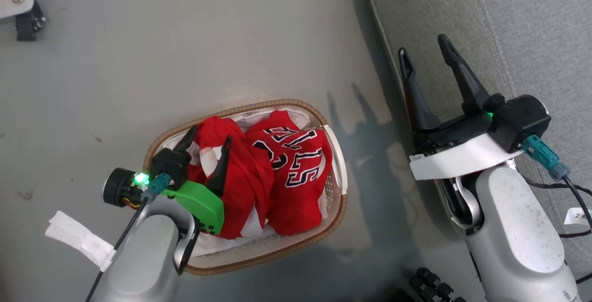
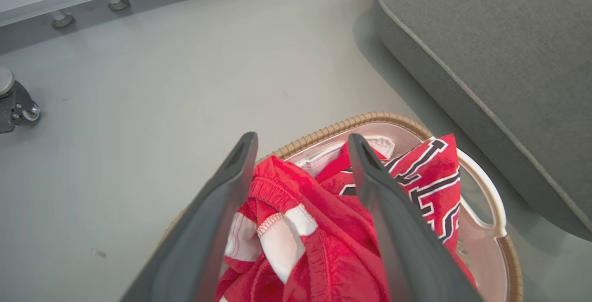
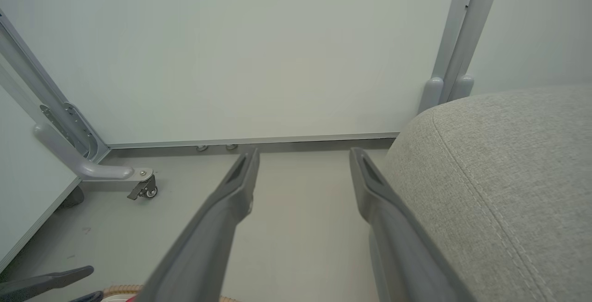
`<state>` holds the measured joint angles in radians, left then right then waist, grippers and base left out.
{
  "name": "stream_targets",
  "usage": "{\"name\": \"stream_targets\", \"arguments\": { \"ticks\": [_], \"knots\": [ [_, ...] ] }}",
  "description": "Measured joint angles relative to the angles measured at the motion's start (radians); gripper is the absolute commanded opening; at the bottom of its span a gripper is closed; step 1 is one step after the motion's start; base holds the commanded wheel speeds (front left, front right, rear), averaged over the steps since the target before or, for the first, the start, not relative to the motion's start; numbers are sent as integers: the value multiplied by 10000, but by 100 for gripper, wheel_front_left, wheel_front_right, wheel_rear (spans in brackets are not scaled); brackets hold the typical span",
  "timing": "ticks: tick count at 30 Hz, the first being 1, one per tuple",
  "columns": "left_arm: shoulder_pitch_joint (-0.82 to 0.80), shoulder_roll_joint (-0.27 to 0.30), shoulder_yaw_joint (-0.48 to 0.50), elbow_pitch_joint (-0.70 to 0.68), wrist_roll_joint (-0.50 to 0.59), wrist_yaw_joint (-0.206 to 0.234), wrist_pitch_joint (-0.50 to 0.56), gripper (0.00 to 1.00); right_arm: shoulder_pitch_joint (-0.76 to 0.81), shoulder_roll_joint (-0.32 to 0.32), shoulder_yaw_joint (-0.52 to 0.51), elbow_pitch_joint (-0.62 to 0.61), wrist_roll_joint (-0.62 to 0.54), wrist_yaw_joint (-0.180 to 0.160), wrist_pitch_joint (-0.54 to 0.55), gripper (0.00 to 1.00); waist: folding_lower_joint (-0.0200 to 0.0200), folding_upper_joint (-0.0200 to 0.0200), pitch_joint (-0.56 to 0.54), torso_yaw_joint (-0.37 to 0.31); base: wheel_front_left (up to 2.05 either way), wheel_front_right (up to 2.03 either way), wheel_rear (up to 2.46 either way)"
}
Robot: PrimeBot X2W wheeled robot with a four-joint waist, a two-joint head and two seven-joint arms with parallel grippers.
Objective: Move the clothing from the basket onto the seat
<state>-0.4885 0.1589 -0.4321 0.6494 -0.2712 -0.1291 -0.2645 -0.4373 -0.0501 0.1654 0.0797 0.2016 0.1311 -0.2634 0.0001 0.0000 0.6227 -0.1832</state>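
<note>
- Head view: the basket (image 1: 259,106) stands on the floor (image 1: 185,38), near the seat (image 1: 532,29) but apart from it.
- Both red garments lie inside the basket. The jersey (image 1: 300,172) is on the side nearer the seat with its lettering up. The striped piece (image 1: 245,186) is bunched beside it on the other side, over a white sheet (image 1: 231,243).
- The left gripper (image 1: 210,135) hangs over the striped piece with its fingers spread and nothing clamped between them. Whether the tips touch the cloth cannot be told.
- The right gripper (image 1: 423,45) is also spread and empty, at the seat's rounded edge. One finger is over the cushion and the other over the edge.
- A caster (image 1: 25,15) sits at the top left corner, well apart from the basket.
- Left wrist view: the two fingers stand wide apart, straddling the striped piece, whose white bands and red hem show between them.
- The jersey lies past the right-hand finger, against the basket's wall. The seat shows at the upper right, with floor between it and the basket.
- Right wrist view: the fingers are parted with bare floor between them, and the right-hand one is just beside the seat's side.
- A pale wall (image 3: 277,52) rises behind. A bit of the basket's brown rim and a scrap of red show at the bottom edge.
</note>
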Motion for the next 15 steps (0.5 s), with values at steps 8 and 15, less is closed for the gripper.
{"name": "stream_targets", "arguments": {
  "ticks": [8,15],
  "knots": [
    [-512,50,-625,1108,-353,0,-2,100,-223,4,21,-151,173,0,0,100,-1,0,656,-241,0,0,0],
    [-878,48,-982,2299,-738,0,0,100,-255,4,140,-247,180,0,0,100,-1,0,1079,-452,0,0,0]
  ]
}}
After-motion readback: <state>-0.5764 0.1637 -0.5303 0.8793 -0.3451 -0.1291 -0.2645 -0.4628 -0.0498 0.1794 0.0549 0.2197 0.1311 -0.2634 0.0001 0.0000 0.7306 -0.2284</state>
